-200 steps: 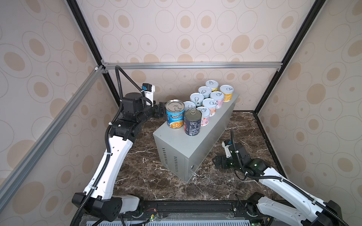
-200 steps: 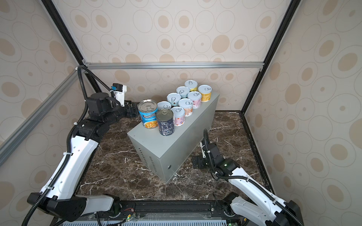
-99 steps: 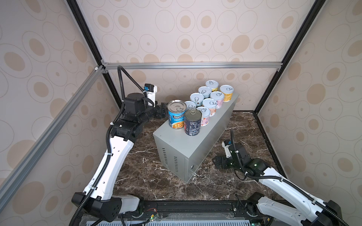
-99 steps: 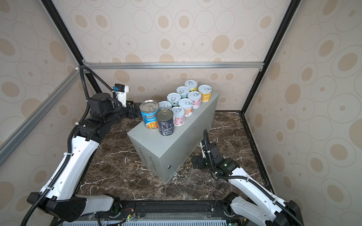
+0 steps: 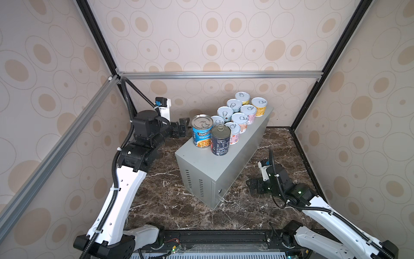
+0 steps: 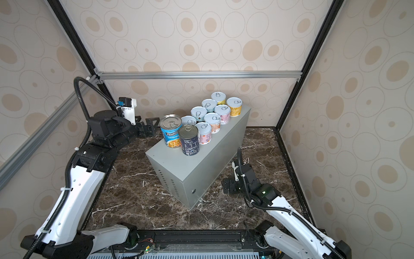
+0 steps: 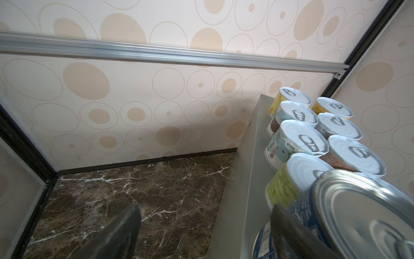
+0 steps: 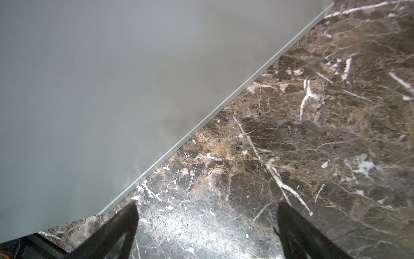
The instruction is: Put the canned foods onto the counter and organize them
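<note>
Left arm (image 5: 125, 186) high; both jaws seemingly apart.

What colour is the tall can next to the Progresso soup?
The tall can has a dark navy label with pale print, clearest in a top view.

"PROGRESSO"; "CHICKEN" on the blue can (image 5: 202, 132)

A small booth. Its walls (image 5: 224, 33), at the back and on both sides, are covered in cream wallpaper printed with tan ovals and thin ring outlines. Black posts (image 5: 96, 38) run up the two back corners. A silver metal rail (image 5: 219, 75) crosses the back wall, and a second rail (image 5: 54, 152) slants along the left wall. The floor (image 5: 156, 201) is dark brown marble with white veins, slightly glossy under soft, even light.
</note>
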